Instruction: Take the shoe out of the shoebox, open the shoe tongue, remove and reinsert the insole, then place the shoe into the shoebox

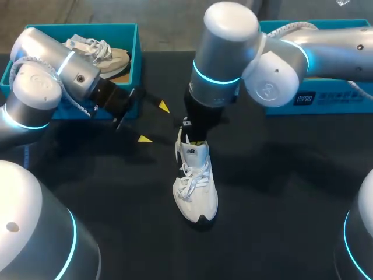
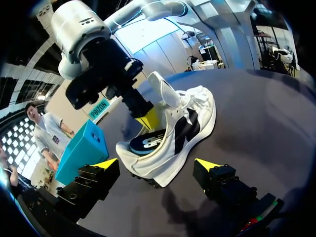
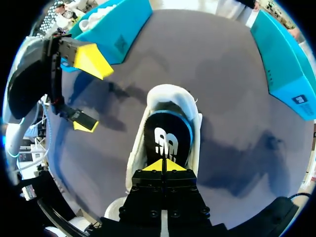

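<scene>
Black table [image 1: 280,221]: white shoe [image 1: 195,186] upright mid-table, outside shoebox [image 1: 137,55]. Right gripper [image 3: 163,166] closed, tips in collar on insole [image 3: 165,140]; left gripper [image 1: 154,122] wide open, empty. Shoe looks light, soft; I'd pinch insole's heel edge.
</scene>
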Motion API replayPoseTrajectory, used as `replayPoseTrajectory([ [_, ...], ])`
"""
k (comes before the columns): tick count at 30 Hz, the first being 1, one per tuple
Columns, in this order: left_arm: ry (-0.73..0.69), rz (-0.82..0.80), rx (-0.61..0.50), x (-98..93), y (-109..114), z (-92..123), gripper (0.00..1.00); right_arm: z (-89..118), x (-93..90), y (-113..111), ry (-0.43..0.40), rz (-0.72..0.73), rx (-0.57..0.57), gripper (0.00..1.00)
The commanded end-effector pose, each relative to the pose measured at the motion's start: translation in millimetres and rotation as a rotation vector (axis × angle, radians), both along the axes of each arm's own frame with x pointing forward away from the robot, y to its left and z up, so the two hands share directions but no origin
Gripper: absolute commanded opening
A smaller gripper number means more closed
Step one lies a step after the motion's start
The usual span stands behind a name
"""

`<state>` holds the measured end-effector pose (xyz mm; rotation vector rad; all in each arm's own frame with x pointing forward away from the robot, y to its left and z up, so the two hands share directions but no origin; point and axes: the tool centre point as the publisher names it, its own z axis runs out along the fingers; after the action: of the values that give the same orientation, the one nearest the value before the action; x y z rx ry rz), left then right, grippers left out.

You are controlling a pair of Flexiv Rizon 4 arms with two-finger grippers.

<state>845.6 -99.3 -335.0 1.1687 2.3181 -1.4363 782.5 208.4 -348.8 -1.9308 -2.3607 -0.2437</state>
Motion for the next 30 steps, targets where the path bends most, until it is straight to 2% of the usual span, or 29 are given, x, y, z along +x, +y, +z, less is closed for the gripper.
replayPoseTrajectory([
  [1, 0.001, 0.002, 0.003, -0.5, 1, -1, 1.00, -14, 2.6, 7, 0.018, -0.001, 0.000, 0.00],
  [11, -0.012, -0.012, 0.009, -3.6, 2, 7, 1.00, -38, -1.2, 9, 0.064, -0.021, -0.029, 0.00],
  [18, -0.047, -0.037, 0.026, -2.6, 27, 28, 1.00, -29, 0.1, 10, 0.043, -0.029, -0.041, 0.00],
  [24, -0.074, -0.053, 0.061, -4.5, 49, 42, 1.00, -13, 6.1, 8, -0.011, -0.045, -0.060, 0.00],
  [30, -0.099, -0.053, 0.118, -3.9, 68, 51, 1.00, -16, 15.9, 10, -0.036, -0.048, -0.067, 0.00],
])
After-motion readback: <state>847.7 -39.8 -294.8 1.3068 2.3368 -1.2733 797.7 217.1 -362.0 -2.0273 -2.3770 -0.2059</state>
